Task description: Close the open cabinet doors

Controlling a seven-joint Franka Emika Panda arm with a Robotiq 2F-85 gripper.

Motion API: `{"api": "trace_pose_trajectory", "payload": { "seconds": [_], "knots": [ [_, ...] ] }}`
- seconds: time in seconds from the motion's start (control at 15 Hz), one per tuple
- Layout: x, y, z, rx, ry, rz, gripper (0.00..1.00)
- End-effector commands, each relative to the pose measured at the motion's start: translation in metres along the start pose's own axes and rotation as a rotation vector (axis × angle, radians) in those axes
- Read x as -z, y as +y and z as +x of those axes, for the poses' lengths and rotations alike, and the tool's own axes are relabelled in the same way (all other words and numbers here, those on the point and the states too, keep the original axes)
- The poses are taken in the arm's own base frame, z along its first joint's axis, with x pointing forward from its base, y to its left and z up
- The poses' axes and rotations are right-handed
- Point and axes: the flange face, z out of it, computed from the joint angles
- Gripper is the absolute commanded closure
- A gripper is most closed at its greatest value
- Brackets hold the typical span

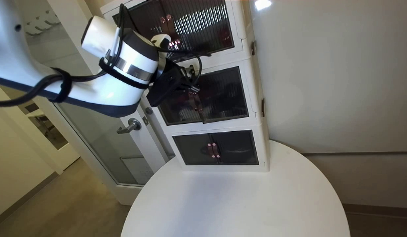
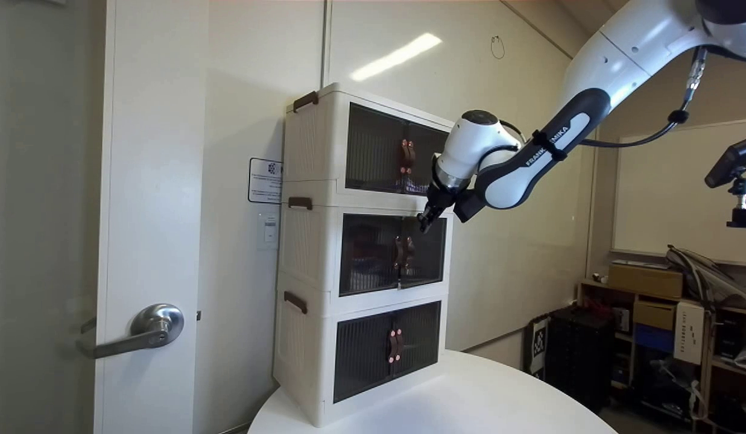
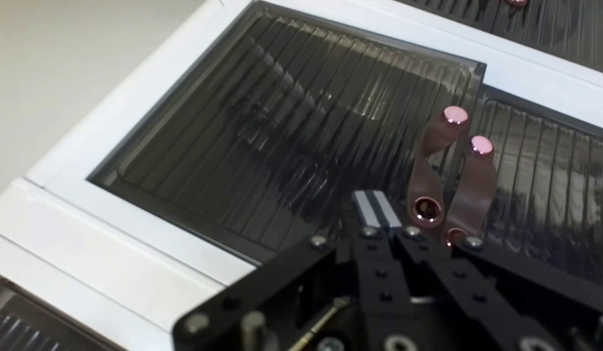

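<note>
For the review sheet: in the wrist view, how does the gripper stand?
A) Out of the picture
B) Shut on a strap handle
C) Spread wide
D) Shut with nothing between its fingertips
D: in the wrist view the gripper has its fingertips together, with the nearer strap handle outside them, to the right in that picture.

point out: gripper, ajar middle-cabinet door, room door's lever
Gripper [image 3: 378, 208]: wrist view, between shut fingertips.
Ajar middle-cabinet door [image 3: 282, 141]: wrist view, on dark pane.
Room door's lever [image 2: 130, 343]: in an exterior view, on the bar.
</note>
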Motion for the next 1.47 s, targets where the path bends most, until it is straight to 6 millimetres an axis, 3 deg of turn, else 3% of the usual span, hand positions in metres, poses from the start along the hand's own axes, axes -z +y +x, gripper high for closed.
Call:
{"api": "trace_pose_trajectory", "payload": {
  "seconds": [0.0,0.33,0.73,1.07,1.4],
  "knots": [
    [-0.024,-0.003,0.024,0.043,0.066,-0.013,1.00],
    [-0.042,-0.019,0.046,0.106,0.117,-0.020,1.00],
    [-0.034,-0.021,0.045,0.070,0.100,0.024,1.00],
    [0.004,-0.017,0.059,-0.037,-0.012,0.113,1.00],
    [0.069,-0.028,0.082,-0.151,-0.147,0.235,1.00]
  ]
}}
